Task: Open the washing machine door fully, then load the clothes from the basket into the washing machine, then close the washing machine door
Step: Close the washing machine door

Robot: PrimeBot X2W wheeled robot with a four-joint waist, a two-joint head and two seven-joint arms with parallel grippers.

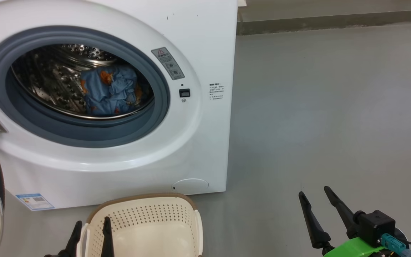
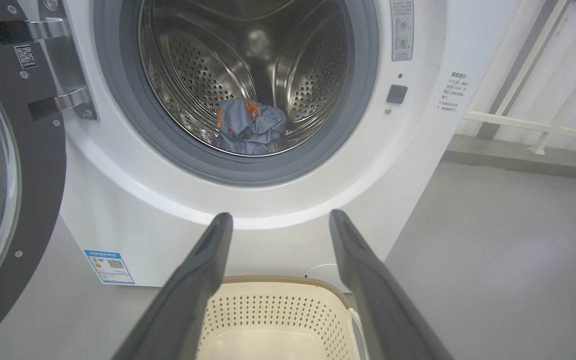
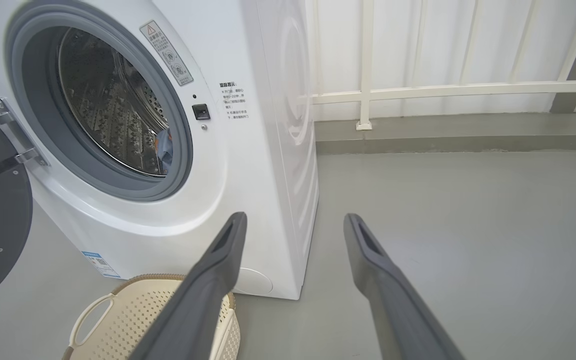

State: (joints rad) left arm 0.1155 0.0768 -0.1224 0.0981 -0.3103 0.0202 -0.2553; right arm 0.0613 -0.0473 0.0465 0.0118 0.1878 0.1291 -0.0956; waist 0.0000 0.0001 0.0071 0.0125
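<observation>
Clothes (image 1: 109, 91) — the blue bundle with orange prints — lie low in the drum (image 2: 248, 60) of the washing machine (image 1: 198, 53), well back from the grey gasket (image 1: 84, 137). The basket (image 1: 145, 197) stands on the floor (image 1: 316, 107) just before the machine's lower front edge. What we can see of its inside is bare, so we judge the loading done. The washing machine door (image 2: 38, 175) hangs wide on its hinges at the left edge of the opening, inner face toward us. Closing it is the step in hand.

Our left gripper (image 2: 280, 216) hovers above the basket, fingers spread with nothing between them. Our right gripper (image 3: 294, 216) hangs over bare floor off the machine's right front corner, likewise spread and empty.

As we judge it, the next move calls for the left gripper to reach round to the door's far side. It would then sweep the door across to the latch slot (image 1: 184, 93) at the opening's right edge and press until it catches. The basket sits near that arc and may need minding.

The floor is smooth grey with a dull sheen. A concrete kerb (image 3: 443, 142) runs behind the machine, with a white railing (image 3: 418, 90) above it.
</observation>
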